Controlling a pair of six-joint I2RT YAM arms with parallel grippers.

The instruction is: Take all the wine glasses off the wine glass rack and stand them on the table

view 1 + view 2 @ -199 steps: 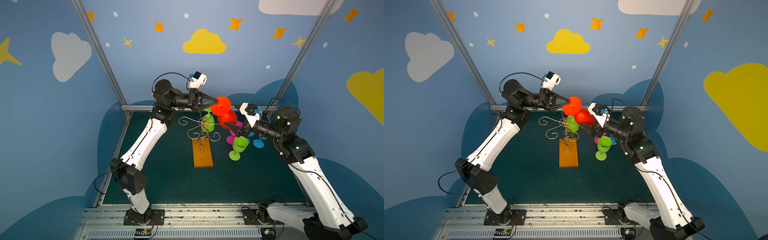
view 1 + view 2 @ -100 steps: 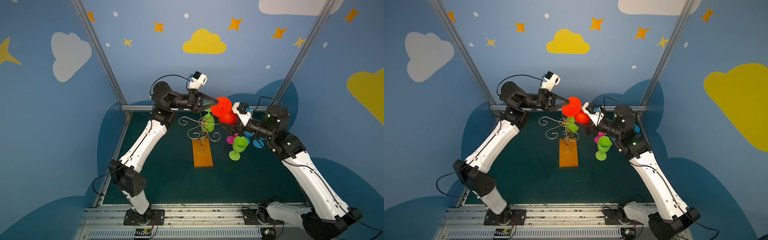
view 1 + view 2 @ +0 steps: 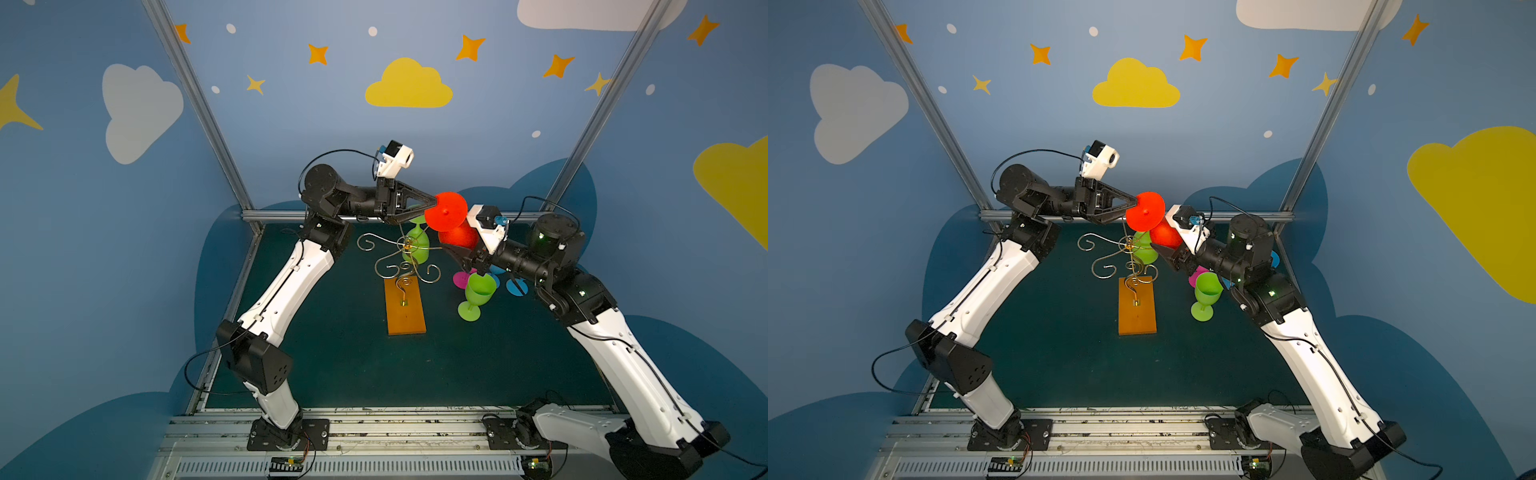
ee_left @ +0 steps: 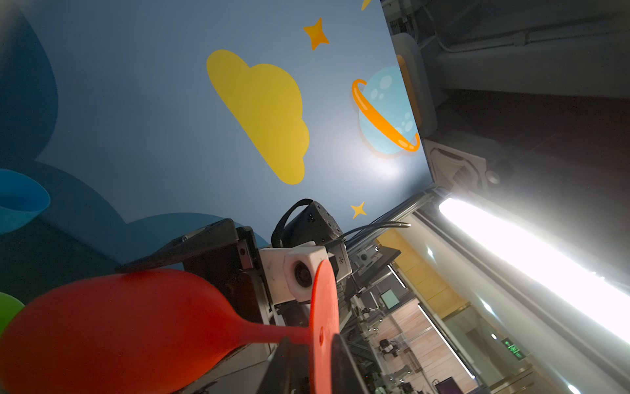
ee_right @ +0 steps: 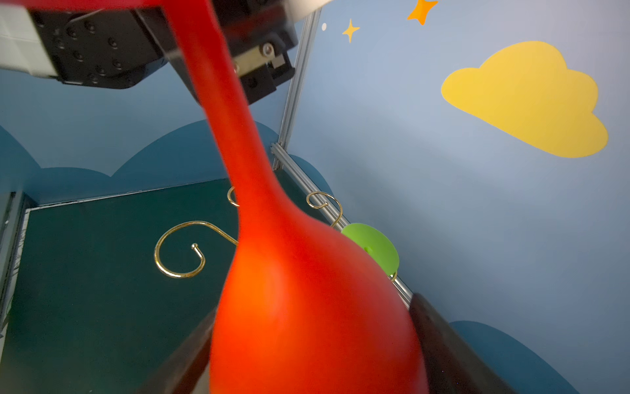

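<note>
Hanging foot-up beside the thin gold wire wine glass rack [image 3: 405, 309], seemingly clear of its arms, the red plastic wine glass [image 3: 446, 211] looks mid-handover: your left end effector [image 3: 433, 204] at its foot, right end effector [image 5: 313, 307] straddling its bowl, either grip unconfirmable.

Red wine glass [image 3: 446, 211] — gold-wire, orange-based rack [image 3: 405, 307] — green glass [image 3: 478, 291], teal floor [image 3: 332, 332].

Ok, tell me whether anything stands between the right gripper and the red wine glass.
Nothing visible does: the bowl of the red wine glass sits between the fingers of the right gripper. The left gripper is at its foot.
</note>
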